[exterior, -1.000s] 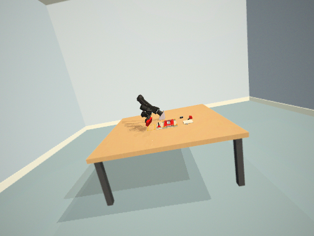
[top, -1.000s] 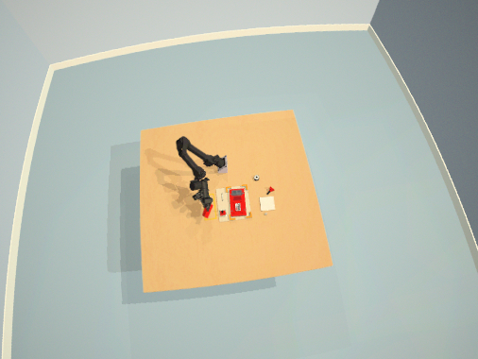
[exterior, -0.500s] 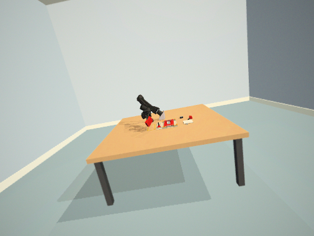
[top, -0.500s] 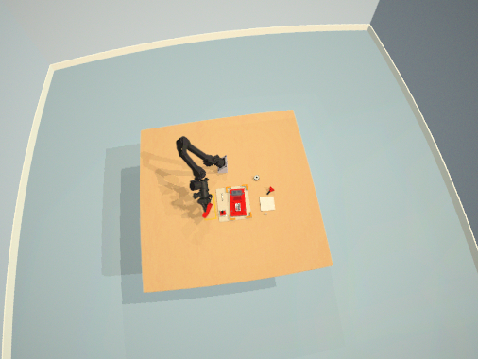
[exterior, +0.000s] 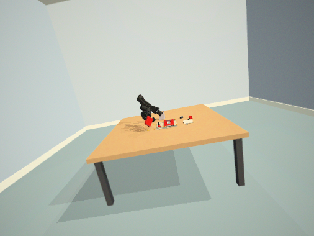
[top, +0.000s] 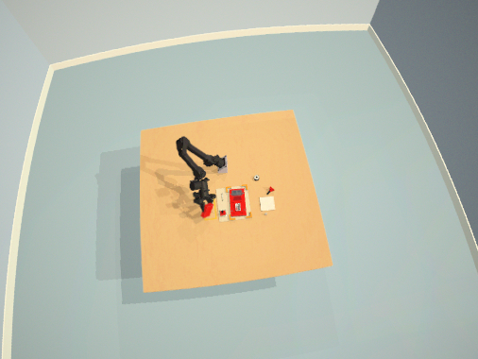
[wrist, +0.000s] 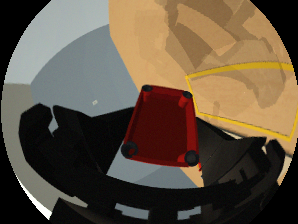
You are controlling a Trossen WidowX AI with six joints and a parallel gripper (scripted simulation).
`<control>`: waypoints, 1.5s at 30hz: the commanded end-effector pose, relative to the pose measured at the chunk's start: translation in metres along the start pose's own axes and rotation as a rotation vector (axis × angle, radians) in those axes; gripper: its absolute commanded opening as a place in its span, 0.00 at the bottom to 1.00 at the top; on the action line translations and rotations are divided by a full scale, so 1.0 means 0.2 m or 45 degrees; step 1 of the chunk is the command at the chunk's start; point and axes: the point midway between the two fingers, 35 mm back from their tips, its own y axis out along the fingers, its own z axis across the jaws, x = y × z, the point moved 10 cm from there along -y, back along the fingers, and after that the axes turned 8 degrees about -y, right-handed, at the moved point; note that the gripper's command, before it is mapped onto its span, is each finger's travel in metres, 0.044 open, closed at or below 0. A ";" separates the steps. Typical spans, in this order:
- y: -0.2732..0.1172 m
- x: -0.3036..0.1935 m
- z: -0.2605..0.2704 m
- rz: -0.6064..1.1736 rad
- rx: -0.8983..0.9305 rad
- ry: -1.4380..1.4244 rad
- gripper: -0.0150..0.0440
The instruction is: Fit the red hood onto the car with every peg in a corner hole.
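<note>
On the left, at about eight o'clock from the car (top: 238, 212) (exterior: 169, 125), the gripper (top: 205, 208) (exterior: 148, 118) (wrist: 164, 115) is clamped on the hood (top: 207, 211) (exterior: 149, 121) (wrist: 162, 122), held tilted above the table (top: 264, 246) (exterior: 174, 136) (wrist: 135, 55). The shell looks light and stiff, its smooth sides perhaps slippery. Its side walls seem the right hold, leaving the bosses at its corners free for the pegs. Squeezing too hard might let it pivot; it likely needs levelling before heading toward two o'clock.
</note>
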 end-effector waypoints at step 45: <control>0.05 0.11 -0.23 0.029 0.028 1.256 0.57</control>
